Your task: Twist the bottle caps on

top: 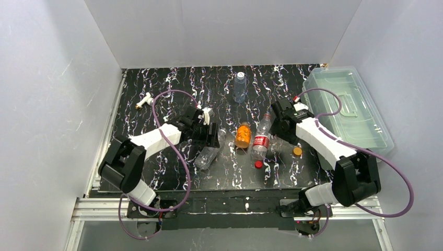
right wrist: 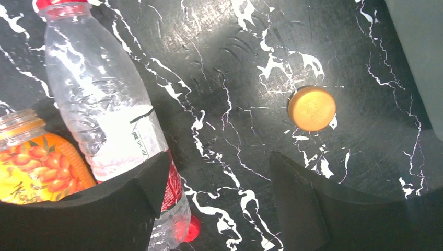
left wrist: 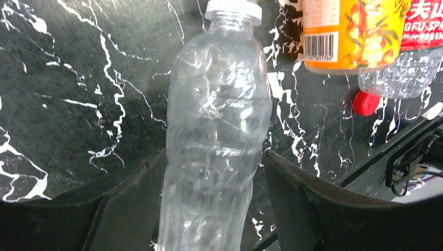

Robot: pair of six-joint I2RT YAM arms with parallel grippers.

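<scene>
Nearest us, the left gripper (left wrist: 214, 157) straddles the crumpled clear plastic bottle (left wrist: 217, 104), jaws right at both its sides; we cannot tell whether they press or merely brush it. That bottle wears a small white screw cap (left wrist: 233, 9). The right gripper (right wrist: 219, 162) gapes wide above the black marbled table (right wrist: 235, 63), holding nothing. Beyond it lies a loose orange-yellow round cap (right wrist: 312, 108); a small red cap (right wrist: 192, 228) peeks half-hidden behind the red-labelled clear bottle (right wrist: 99, 104), whose top runs out of view.
</scene>
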